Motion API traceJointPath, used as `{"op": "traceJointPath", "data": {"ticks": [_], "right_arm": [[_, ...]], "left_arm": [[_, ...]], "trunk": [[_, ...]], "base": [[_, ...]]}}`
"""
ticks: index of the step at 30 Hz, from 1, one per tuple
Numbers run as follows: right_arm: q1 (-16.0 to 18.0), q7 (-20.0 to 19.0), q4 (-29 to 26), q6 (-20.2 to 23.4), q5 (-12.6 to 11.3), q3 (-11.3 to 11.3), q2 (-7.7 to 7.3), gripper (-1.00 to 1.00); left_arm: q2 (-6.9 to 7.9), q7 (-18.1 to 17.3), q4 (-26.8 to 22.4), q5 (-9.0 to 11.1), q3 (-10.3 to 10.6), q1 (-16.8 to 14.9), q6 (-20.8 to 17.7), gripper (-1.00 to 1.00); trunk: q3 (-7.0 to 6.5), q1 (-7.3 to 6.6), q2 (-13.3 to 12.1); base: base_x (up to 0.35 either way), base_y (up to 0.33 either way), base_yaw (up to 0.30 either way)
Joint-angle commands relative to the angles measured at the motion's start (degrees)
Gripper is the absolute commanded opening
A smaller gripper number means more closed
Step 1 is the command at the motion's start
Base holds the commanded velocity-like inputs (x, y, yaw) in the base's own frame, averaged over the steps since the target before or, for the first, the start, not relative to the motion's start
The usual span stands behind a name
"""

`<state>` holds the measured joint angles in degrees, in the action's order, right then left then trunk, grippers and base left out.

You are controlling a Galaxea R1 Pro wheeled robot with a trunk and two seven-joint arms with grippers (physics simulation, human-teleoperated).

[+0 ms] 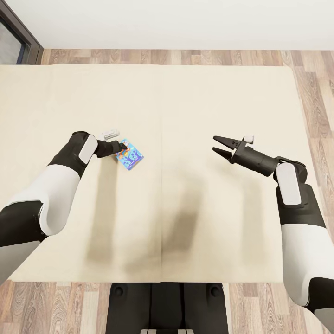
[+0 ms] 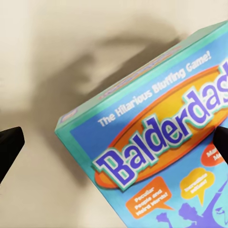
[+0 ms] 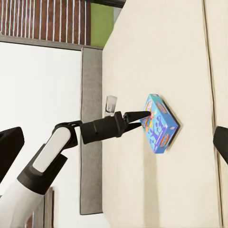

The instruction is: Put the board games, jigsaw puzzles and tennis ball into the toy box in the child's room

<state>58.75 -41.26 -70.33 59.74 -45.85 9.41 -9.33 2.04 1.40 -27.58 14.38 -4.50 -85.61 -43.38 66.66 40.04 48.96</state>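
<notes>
A blue board game box (image 1: 129, 155) labelled "Balderdash" is lying flat on the cream bed (image 1: 185, 102), left of centre in the head view. The left hand (image 1: 123, 148) is reaching in from the left of that frame, its dark fingertips sitting at the box's upper left edge. In the right wrist view the two fingers (image 3: 137, 115) of that hand are spread apart just over the near end of the box (image 3: 160, 123); whether they are actually pinching it cannot be told. In the left wrist view the box (image 2: 161, 142) is showing close up and tilted across the frame, with one dark fingertip (image 2: 9, 147) at the left edge and another at the right edge.

The right hand (image 1: 216, 144) is hovering above the bed at centre right of the head view, well apart from the box, its two fingers spread open and holding nothing. Wooden flooring (image 1: 315, 106) is bordering the bed along the top and right of that frame.
</notes>
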Motion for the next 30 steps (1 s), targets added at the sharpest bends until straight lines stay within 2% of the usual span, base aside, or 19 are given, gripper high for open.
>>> {"op": "traceJointPath", "data": {"ticks": [1,24,30], "right_arm": [[0.0,-0.3,0.0,0.3,0.3,0.1,0.01,1.00],[0.0,-0.1,-0.1,0.3,0.0,0.1,-0.34,1.00],[0.0,-0.1,-0.1,0.3,0.0,0.1,-0.40,1.00]], "left_arm": [[-0.02,0.2,0.0,-0.3,-0.2,0.0,-0.3,1.00],[-0.32,0.3,0.0,-0.3,-0.2,0.0,-0.3,1.00],[-0.43,0.3,0.0,-0.3,-0.2,0.0,-0.3,1.00]], "trunk": [[0.03,0.02,0.0],[0.03,0.02,0.0],[0.03,0.02,0.0]], "base": [[0.000,0.000,0.000],[0.000,-0.002,0.000],[0.000,-0.193,0.000]]}}
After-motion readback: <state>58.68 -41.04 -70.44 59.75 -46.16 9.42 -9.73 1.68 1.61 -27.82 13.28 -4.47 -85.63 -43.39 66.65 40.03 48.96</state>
